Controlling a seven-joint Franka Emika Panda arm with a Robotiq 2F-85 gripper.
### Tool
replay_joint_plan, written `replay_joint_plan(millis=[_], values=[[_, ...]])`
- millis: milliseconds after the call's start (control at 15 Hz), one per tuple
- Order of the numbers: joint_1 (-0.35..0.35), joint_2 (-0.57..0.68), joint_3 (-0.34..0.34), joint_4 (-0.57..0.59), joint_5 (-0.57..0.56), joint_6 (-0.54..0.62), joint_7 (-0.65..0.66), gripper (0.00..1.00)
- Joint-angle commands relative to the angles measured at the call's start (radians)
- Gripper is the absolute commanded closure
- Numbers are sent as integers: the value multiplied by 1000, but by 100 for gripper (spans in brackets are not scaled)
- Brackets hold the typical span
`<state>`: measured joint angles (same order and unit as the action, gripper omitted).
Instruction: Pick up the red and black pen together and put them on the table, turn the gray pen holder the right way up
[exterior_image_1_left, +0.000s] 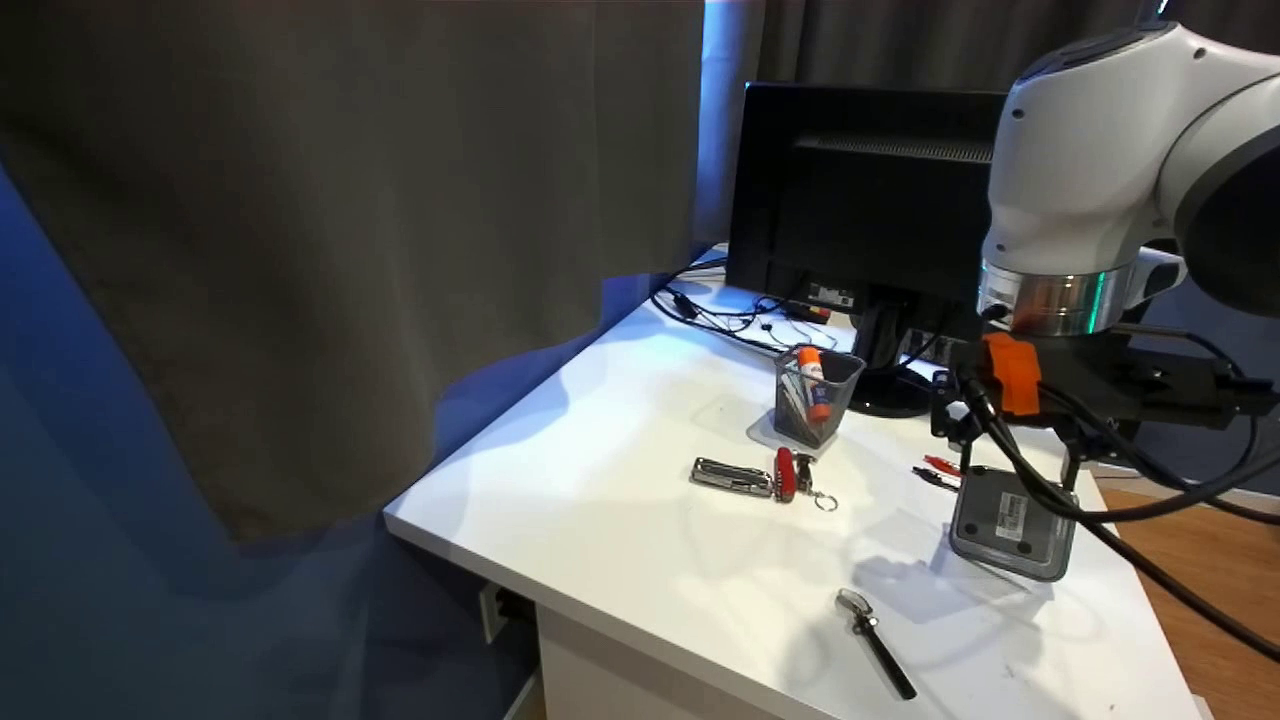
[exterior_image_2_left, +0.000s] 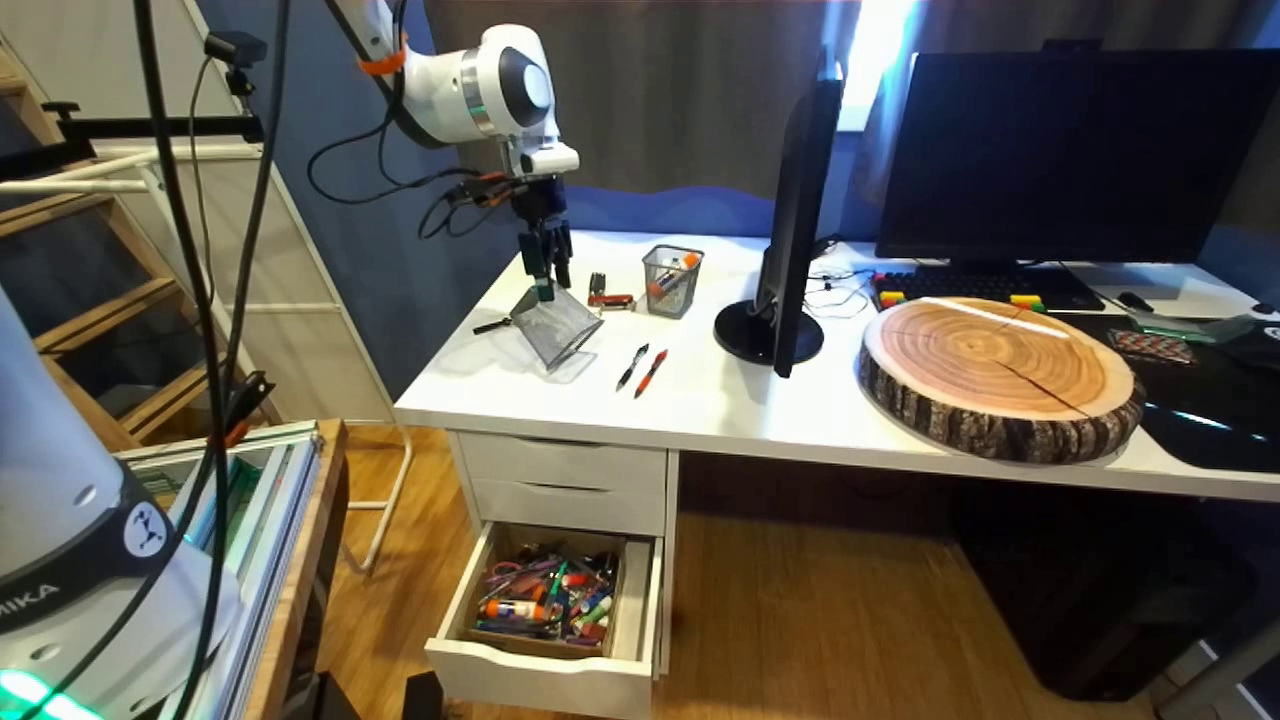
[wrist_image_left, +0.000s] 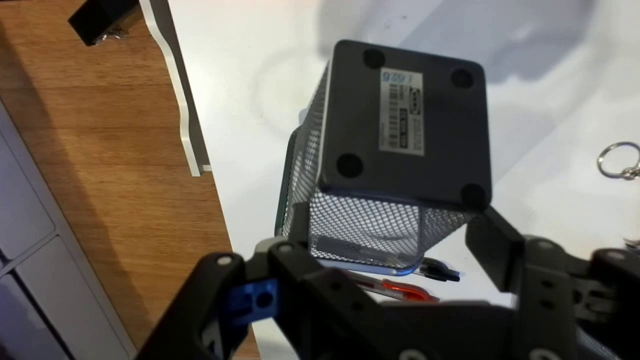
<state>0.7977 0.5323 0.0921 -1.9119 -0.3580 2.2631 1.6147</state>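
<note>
Both the red pen (exterior_image_2_left: 651, 374) and the black pen (exterior_image_2_left: 633, 368) are lying on the table (exterior_image_2_left: 735, 400), that step seemingly done, while the gripper (wrist_image_left: 392, 227) is grasping the gray pen holder (exterior_image_2_left: 556, 328), tilted near them, its righting apparently remaining unfinished.

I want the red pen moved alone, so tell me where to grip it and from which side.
I'd take the red pen at mid-barrel, from straight above, closing across its long sides. It is slim and lies flat on the table beside the black pen, with a gap between, so open narrowly. The gripper should first release the tilted gray pen holder.
</note>
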Motion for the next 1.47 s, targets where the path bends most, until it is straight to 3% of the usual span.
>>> replay_joint_plan(millis=[0, 867, 933, 1000, 1400], values=[[12, 18, 6, 10, -10, -8, 14, 47], [-25, 52, 49, 8, 80, 30, -58, 47], [-27, 48, 50, 5, 89, 36, -65, 18], [-28, 36, 48, -8, 90, 53, -68, 5], [-51, -74, 19, -93, 69, 65, -65, 0]])
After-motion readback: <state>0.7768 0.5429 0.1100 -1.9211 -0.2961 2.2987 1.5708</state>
